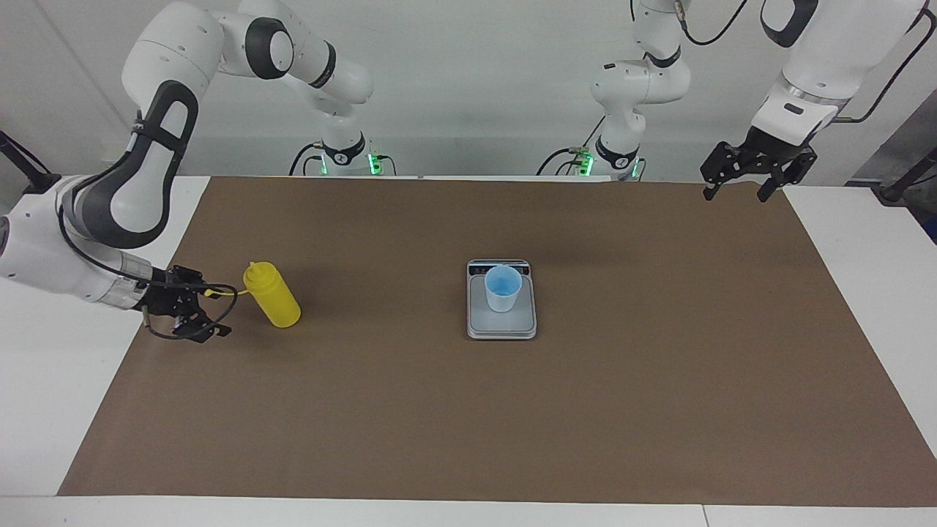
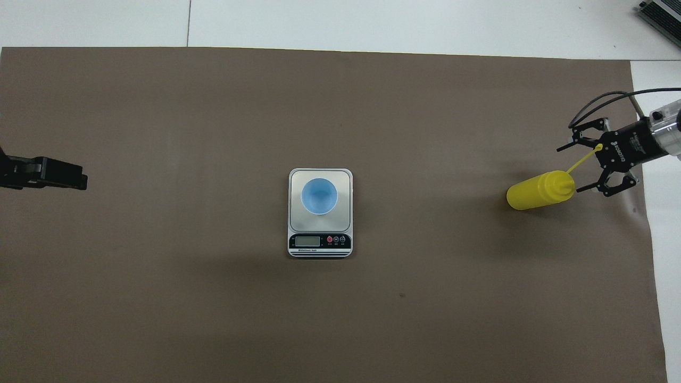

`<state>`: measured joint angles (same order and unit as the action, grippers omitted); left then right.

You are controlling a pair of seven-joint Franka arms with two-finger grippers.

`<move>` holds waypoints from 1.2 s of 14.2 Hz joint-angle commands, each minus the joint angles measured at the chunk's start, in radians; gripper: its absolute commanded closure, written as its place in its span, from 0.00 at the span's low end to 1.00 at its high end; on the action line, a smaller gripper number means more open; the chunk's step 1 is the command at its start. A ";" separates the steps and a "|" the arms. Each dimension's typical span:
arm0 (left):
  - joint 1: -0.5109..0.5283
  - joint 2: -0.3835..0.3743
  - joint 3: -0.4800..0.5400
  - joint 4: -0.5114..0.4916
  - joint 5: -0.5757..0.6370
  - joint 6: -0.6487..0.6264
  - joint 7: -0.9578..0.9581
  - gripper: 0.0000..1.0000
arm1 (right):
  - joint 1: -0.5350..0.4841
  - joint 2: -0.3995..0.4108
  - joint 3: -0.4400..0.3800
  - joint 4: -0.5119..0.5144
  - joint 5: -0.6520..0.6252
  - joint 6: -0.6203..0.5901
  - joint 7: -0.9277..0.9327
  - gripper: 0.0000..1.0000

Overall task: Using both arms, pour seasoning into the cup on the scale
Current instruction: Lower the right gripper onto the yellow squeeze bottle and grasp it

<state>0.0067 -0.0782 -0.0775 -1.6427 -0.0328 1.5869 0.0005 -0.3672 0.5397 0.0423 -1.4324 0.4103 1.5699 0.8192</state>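
The yellow seasoning bottle (image 1: 271, 296) stands upright on the brown mat toward the right arm's end of the table; it also shows in the overhead view (image 2: 537, 190). Its thin cap strap (image 2: 585, 158) sticks out toward my right gripper (image 1: 212, 306). That gripper (image 2: 574, 169) is open and level beside the bottle, apart from its body, with the strap between its fingers. The light blue cup (image 1: 502, 288) stands on the silver scale (image 1: 501, 327) at mid table. My left gripper (image 1: 736, 192) waits open, raised over the mat's edge at the left arm's end.
The brown mat (image 1: 468, 424) covers most of the white table (image 1: 44, 410). The scale's dark display strip (image 2: 319, 242) faces the robots. The left gripper's tip (image 2: 64, 174) reaches into the overhead view's edge.
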 commanded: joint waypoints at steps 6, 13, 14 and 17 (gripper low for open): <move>0.015 -0.014 -0.004 -0.011 -0.015 -0.013 0.010 0.00 | -0.038 -0.070 0.005 -0.169 0.183 0.068 0.222 0.00; 0.015 -0.014 -0.004 -0.011 -0.015 -0.013 0.010 0.00 | -0.068 -0.109 0.001 -0.256 0.243 0.091 0.213 0.00; 0.015 -0.014 -0.004 -0.011 -0.015 -0.013 0.010 0.00 | -0.073 -0.110 -0.001 -0.256 0.243 0.073 0.213 0.00; 0.015 -0.014 -0.004 -0.011 -0.015 -0.013 0.010 0.00 | -0.076 -0.118 -0.002 -0.263 0.242 0.027 0.181 0.00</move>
<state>0.0068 -0.0782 -0.0775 -1.6427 -0.0328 1.5859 0.0005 -0.4364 0.4578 0.0394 -1.6526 0.6259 1.6143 1.0264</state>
